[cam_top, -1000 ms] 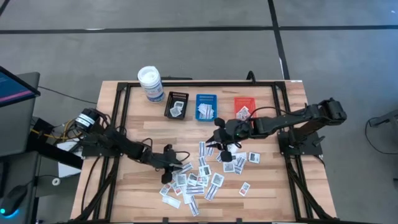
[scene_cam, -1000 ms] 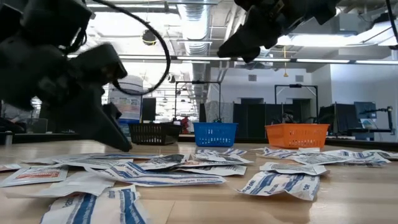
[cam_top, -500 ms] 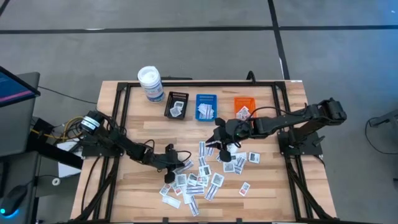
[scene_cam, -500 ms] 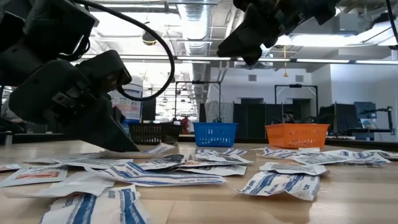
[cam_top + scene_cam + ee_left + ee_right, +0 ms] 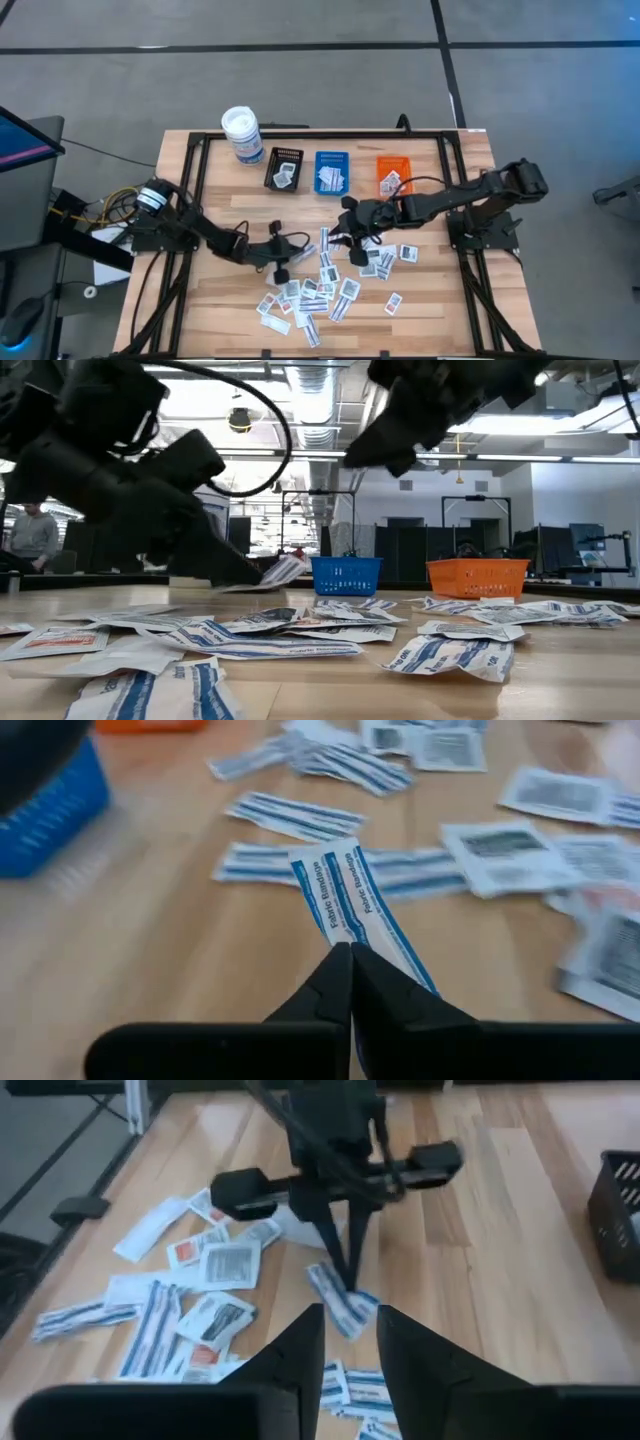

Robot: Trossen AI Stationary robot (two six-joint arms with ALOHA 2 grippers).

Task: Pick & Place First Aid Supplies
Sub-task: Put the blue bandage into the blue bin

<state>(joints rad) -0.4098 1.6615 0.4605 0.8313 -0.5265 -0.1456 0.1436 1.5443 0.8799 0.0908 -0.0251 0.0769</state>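
Many first aid supplies (image 5: pixel 325 280), small flat white packets, lie scattered on the wooden table (image 5: pixel 430 300). My left gripper (image 5: pixel 288 258) is shut on one blue-striped bandage packet (image 5: pixel 340 890), which the low view shows raised (image 5: pixel 283 572). My right gripper (image 5: pixel 350 1330) hangs open above the packets to the right of it, with nothing between its fingers. It faces the left gripper (image 5: pixel 349 1275). My left gripper pinches the blue-striped packet near one short end (image 5: pixel 362 942) between its two fingertips. The fingers slant down from the table's left and lie along the packet. The packet sticks out beyond them, tilted and lifted off the table (image 5: pixel 283 572).
A black tray (image 5: pixel 284 170), a blue tray (image 5: pixel 331 172) and an orange tray (image 5: pixel 393 172) stand in a row at the far side, each with packets inside. A white canister (image 5: pixel 241 135) stands far left. Bare wood lies at the table's right and near left.
My left gripper has shut on the blue-striped packet and taken hold of it. It has rolled, tipped up and drawn toward the table's far edge. The packet has risen off the table with it.
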